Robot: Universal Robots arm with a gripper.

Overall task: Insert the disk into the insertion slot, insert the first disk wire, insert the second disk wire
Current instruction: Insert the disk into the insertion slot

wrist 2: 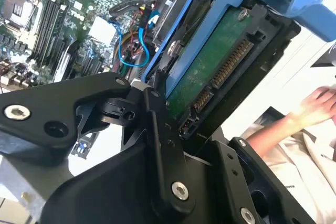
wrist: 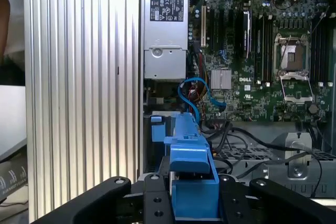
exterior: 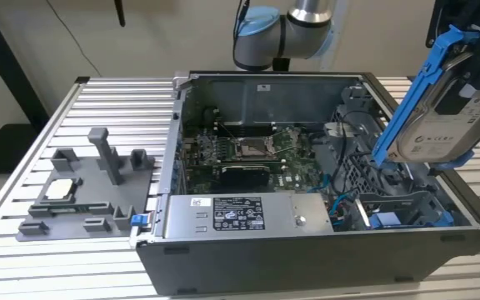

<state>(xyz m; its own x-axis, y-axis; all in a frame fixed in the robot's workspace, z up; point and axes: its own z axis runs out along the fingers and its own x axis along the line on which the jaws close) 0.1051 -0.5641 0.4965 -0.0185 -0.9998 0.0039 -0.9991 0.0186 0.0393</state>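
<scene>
Claw point(wrist: 195, 203) clamped on the disk point(exterior: 442, 125), disk tilted high over the open computer case point(exterior: 307, 262)

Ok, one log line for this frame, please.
gripper: shut on disk | disk: tilted, in the air over open computer case, exterior view's right | inserted: not yet

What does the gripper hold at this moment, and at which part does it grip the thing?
The gripper holds the disk up above the open computer case. Its jaws clamp the disk's blue frame from two sides.
</scene>
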